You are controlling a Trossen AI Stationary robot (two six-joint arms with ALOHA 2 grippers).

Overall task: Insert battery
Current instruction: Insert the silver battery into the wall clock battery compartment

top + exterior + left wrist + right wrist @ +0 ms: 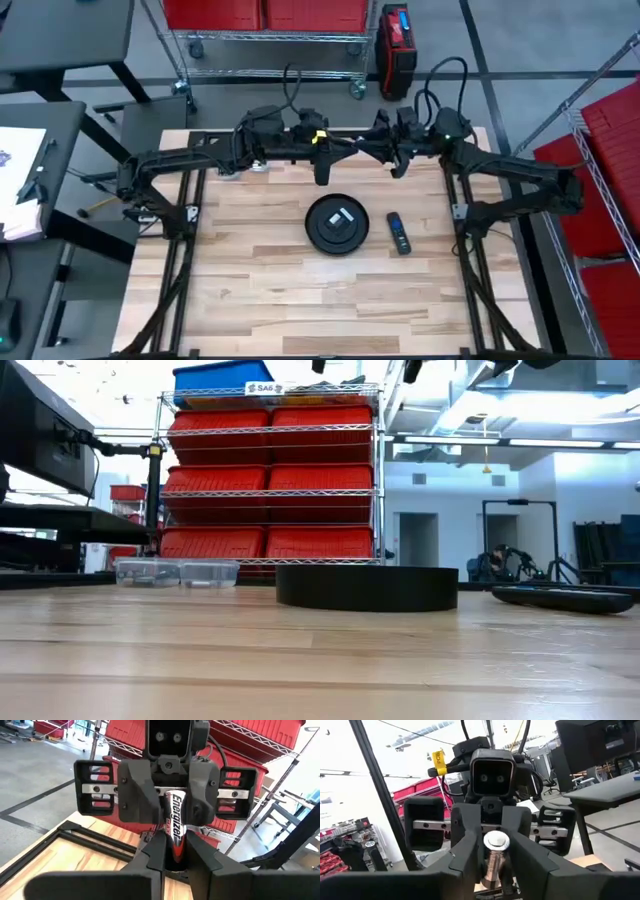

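Left gripper [176, 859]: raised above the far edge of the table, facing the right arm; its fingers are closed against the lower end of the battery [175, 822]
Right gripper [175, 807]: nose to nose with the left one, its fingers pressed on the battery's upper part; which of the two carries the load cannot be told
Battery: in the air between the two grippers, well above the wood, lying along the line between them; its bright metal end cap faces the right wrist camera
Handling, judged: small, rigid and dense for its size; the glossy printed sleeve and round body are likely to slip or roll between flat pads, and it will not crush under a firm grip
Where to hold, judged: across the barrel near one end, leaving the other end free to enter a compartment; a hold on the end caps would probably pivot
Remote [399, 232]: flat on the table right of centre, well below the grippers; probably what the battery goes into
Black dish [337, 222]: just beside the remote, with two small pale pieces lying in it
Table [250, 290]: light wooden boards
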